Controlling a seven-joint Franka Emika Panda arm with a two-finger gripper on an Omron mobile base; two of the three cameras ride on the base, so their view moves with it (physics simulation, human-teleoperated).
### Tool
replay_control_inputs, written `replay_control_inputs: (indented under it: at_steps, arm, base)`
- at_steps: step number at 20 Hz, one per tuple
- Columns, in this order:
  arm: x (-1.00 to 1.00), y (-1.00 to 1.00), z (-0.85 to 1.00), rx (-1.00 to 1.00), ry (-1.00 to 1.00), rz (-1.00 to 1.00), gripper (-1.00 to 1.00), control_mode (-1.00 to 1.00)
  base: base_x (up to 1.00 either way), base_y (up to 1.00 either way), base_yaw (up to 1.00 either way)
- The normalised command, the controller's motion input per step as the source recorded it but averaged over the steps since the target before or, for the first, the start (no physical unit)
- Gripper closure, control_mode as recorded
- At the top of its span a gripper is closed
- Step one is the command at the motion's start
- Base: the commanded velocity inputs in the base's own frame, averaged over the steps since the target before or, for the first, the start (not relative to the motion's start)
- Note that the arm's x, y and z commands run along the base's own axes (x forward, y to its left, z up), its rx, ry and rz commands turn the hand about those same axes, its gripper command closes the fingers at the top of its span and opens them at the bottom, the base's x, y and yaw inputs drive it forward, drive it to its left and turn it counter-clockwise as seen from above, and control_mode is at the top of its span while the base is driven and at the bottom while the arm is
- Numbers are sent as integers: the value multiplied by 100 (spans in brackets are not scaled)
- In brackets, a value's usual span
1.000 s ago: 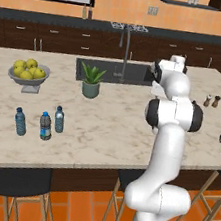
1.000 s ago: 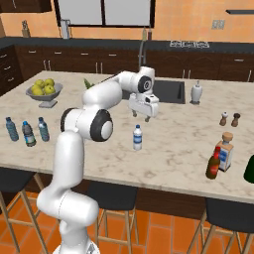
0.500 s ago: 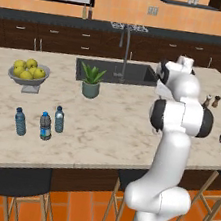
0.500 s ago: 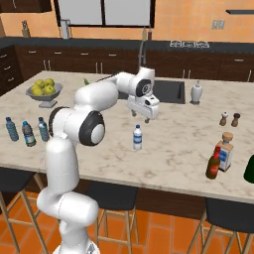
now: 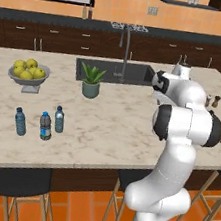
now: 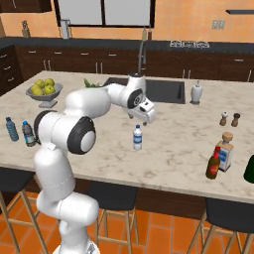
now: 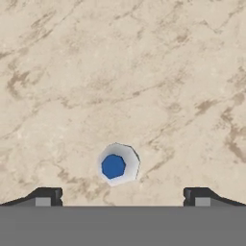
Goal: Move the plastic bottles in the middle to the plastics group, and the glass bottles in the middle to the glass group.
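A small clear plastic bottle [image 6: 138, 137] with a blue label stands upright alone mid-counter. My gripper [image 6: 149, 115] hangs open just above and behind it. The hand view looks straight down on the bottle's blue cap [image 7: 114, 166], which lies between my gripper's [image 7: 122, 197] wide-apart fingertips [image 7: 48, 196] and a little ahead of them. At the counter's left end stand a teal-blue bottle [image 5: 20, 121], a dark grey one [image 5: 45, 126] and a clear one [image 5: 59, 119]. At the right end a brown, red-necked glass bottle [image 6: 213, 163] stands beside the pale blue-labelled bottle [image 6: 225, 151].
A bowl of yellow-green fruit [image 5: 29, 72], a potted plant [image 5: 91, 82] and the sink [image 5: 113, 72] lie along the far side. Salt and pepper shakers [image 6: 229, 119] and a white dispenser [image 6: 197, 92] stand at the right. A dark green thing [image 6: 249, 168] sits at the right edge.
The arm has swung and the hand has come down a little over the lone clear bottle. The jaws stayed open and no bottle has moved.
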Motion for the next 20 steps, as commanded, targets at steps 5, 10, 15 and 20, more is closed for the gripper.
replay_control_inputs:
  at_steps: [5,10,15,20]
  arm:
    - [-6,0,-13,0,0,7,-100,-100]
    - [6,0,-6,-2,0,6,-100,-100]
    - [27,0,-4,-5,3,9,-100,-100]
    - [11,0,-11,-5,7,9,-100,-100]
  base:
    - [0,0,0]
    - [0,0,0]
    - [0,0,0]
    - [0,0,0]
